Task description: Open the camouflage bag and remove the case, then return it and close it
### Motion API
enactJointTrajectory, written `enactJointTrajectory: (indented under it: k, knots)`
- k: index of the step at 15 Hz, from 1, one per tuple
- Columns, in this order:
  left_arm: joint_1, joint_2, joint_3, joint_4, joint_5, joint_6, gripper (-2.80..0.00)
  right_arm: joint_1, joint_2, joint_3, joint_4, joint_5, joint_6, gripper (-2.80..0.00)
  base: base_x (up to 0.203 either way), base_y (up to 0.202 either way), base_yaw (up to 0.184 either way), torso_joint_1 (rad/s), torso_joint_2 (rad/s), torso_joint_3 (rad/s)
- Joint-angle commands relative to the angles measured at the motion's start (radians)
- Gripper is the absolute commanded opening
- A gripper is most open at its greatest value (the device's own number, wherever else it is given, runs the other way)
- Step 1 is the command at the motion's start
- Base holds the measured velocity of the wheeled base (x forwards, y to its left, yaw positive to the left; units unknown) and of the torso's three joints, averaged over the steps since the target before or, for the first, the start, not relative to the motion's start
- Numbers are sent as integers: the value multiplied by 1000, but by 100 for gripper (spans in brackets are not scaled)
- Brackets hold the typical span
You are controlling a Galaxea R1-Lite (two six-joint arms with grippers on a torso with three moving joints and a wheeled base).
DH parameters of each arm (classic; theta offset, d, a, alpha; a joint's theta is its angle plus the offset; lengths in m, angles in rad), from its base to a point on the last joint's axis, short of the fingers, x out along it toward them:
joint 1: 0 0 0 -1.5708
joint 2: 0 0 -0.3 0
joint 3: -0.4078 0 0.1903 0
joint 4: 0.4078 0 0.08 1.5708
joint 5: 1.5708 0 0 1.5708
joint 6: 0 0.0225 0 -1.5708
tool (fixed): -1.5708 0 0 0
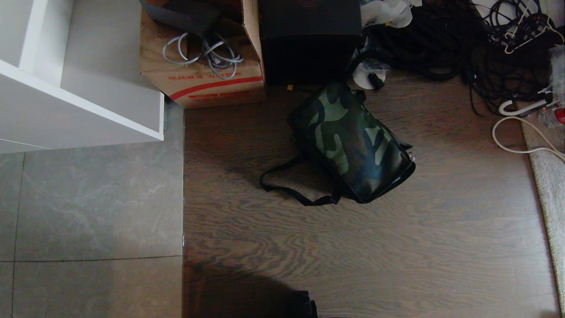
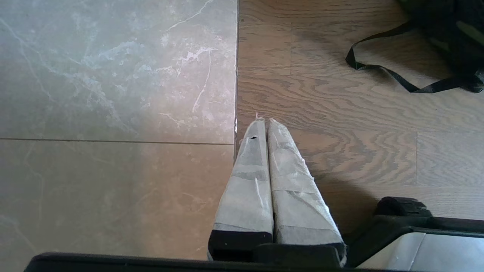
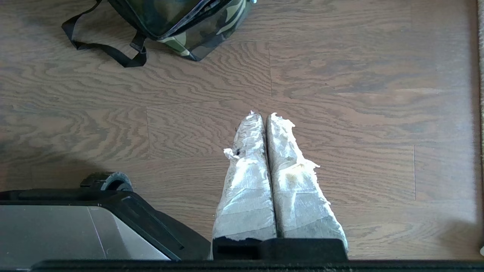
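the left claw [image 2: 266, 122] hangs low over the floor with its two tape-wrapped fingers [image 2: 247, 181] pressed together, holding nothing; its tips sit right at the seam where the grey tile floor [image 2: 113, 94] meets the wooden floor [image 2: 340, 124]. the right claw [image 3: 264, 115] is likewise together and empty, its wrapped fingers [image 3: 298, 189] pointing over bare wood, with the robot's base [image 3: 75, 219] just beside it on its left side. neither arm shows in the head view.

out from the claws, the camouflage bag [image 1: 351, 141] lies on the wooden floor [image 1: 397, 247] ahead of the robot, well apart from both claws, nearer the far side of the scene. it rests at a slant, closed as far as can be seen, and its black shoulder strap [image 1: 287, 187] trails in a loop onto the wood at its left, near side. the same strap [image 2: 382, 70] shows in the left wrist view, and the bag's near end [image 3: 189, 22] shows in the right wrist view. the case cannot be seen.

just beyond the bag stands a tall black box [image 1: 309, 42], and left of that a brown cardboard box [image 1: 207, 79] with grey cable [image 1: 203, 51] coiled on it. a white cabinet [image 1: 79, 79] fills the far left over the tiles. on the far right lies a tangle of black cables [image 1: 463, 48], with a white cable [image 1: 521, 137] curling beside the edge of a pale rug [image 1: 549, 185].
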Motion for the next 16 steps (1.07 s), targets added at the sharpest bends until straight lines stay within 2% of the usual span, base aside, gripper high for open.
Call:
enactJointTrajectory:
  k: [1,6,16]
  knots:
    - [0,0,0,0,0,-4,-280,1,2,0,0,0,0,-280,0,0,0,0,0,0]
    - [-1,0,0,1,-1,-2,-280,0,2,0,0,0,0,-280,0,0,0,2,1,43]
    - [0,0,0,4,0,-2,-280,2,2,0,0,0,0,-280,0,0,0,2,3,195]
